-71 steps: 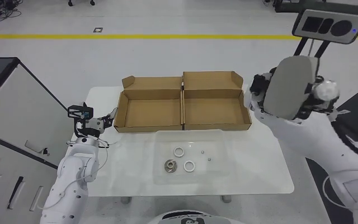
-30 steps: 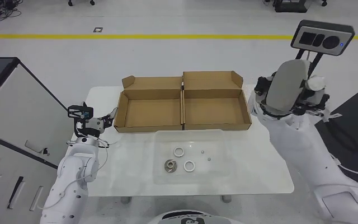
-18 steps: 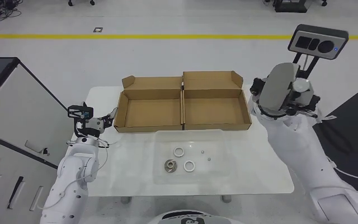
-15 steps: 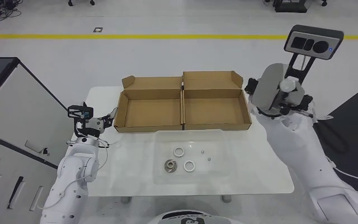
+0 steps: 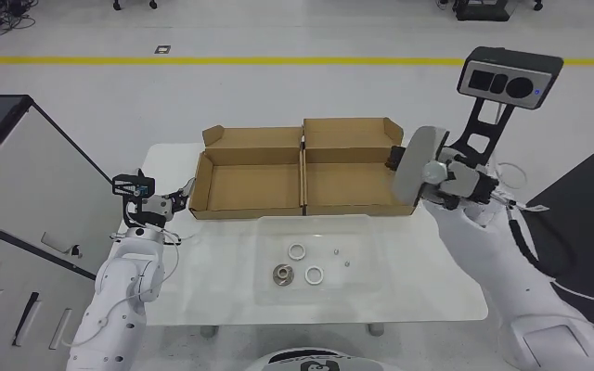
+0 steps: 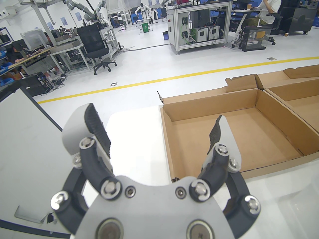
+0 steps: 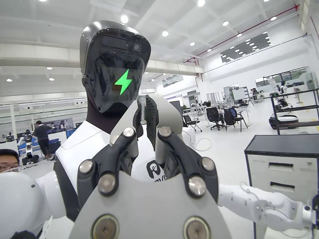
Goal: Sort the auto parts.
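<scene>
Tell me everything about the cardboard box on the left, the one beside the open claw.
The left cardboard box is a shallow open tray of plain brown corrugated card: four low walls, a flat bare floor, and a flap rising along its far side. It lies flat on the white table, its right wall against the twin box. The left gripper, open, hovers close by its left wall.

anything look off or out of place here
Only the right gripper: it is turned up and away from the table, with a threaded metal part pinched right at its fingertips, a shallow-looking hold. Nothing on the table looks spilled or damaged.
</scene>
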`<action>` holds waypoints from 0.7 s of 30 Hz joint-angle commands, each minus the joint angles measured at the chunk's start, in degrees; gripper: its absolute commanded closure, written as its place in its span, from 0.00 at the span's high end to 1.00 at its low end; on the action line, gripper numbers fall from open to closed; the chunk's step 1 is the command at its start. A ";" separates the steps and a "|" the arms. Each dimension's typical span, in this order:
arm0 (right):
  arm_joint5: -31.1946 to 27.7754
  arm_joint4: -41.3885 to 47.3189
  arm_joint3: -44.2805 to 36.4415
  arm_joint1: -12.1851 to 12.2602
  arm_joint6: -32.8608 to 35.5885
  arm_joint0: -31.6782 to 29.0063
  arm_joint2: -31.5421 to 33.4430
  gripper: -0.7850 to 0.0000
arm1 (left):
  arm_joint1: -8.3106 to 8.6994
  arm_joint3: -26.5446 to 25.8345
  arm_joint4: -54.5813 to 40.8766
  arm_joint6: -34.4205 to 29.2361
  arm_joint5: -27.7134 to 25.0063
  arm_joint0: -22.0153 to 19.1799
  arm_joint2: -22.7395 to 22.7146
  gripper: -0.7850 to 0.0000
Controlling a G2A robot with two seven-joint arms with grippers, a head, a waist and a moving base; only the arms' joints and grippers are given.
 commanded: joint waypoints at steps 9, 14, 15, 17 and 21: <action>-0.02 3.81 -1.02 -0.85 1.02 -1.14 1.54 0.00 | 0.00 0.00 0.00 0.00 0.00 0.00 0.00 1.00; 0.27 4.13 -1.13 -0.97 1.25 -1.40 1.77 0.00 | 0.00 0.00 0.00 0.00 0.00 0.00 0.00 1.00; 0.27 4.13 -1.13 -0.97 1.25 -1.40 1.77 0.00 | 0.00 0.00 0.00 0.00 0.00 0.00 0.00 1.00; 0.27 4.13 -1.13 -0.97 1.25 -1.40 1.77 0.00 | 0.00 0.00 0.00 0.00 0.00 0.00 0.00 1.00; 0.27 4.13 -1.13 -0.97 1.25 -1.40 1.77 0.00 | 0.00 0.00 0.00 0.00 0.00 0.00 0.00 1.00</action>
